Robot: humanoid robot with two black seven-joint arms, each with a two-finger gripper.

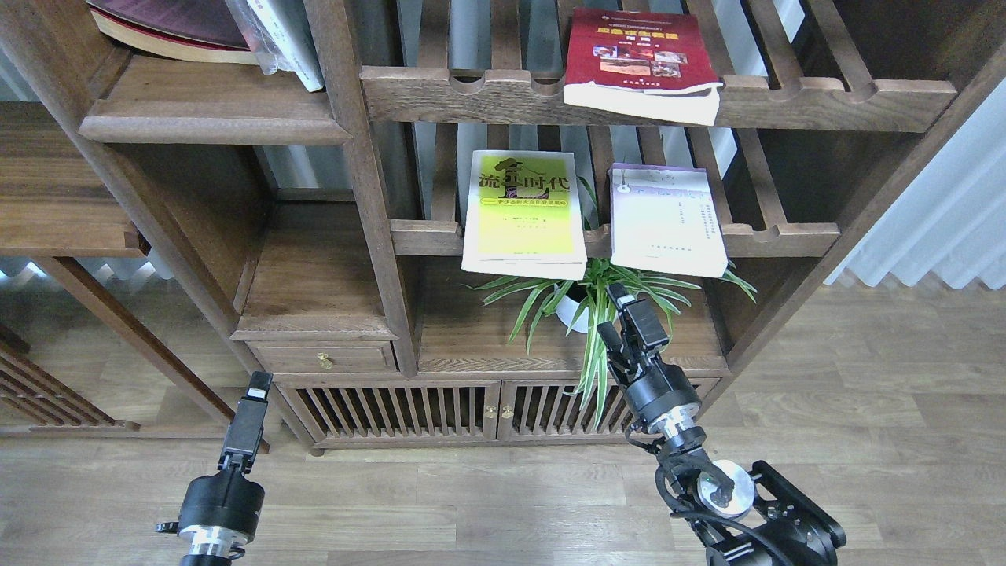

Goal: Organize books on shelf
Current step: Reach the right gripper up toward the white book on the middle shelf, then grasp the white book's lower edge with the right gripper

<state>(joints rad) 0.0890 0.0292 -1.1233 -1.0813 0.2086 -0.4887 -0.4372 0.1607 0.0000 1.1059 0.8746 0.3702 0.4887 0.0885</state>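
The right hand (621, 310) hangs empty in front of the plant (605, 295), its fingers a little apart, below the white book (666, 222). The left hand (258, 385) is low at the left; I cannot tell its opening. The yellow-green book (525, 214) lies beside the white one; the red book (640, 59) lies above. The shelf (212, 106) is in the middle.

Two black arms rise from the lower edge. The right gripper (625, 314) reaches toward 12 o'clock, jaws slightly parted and empty. The left gripper (255, 389), at 8 o'clock, points upward, its fingers indistinguishable.
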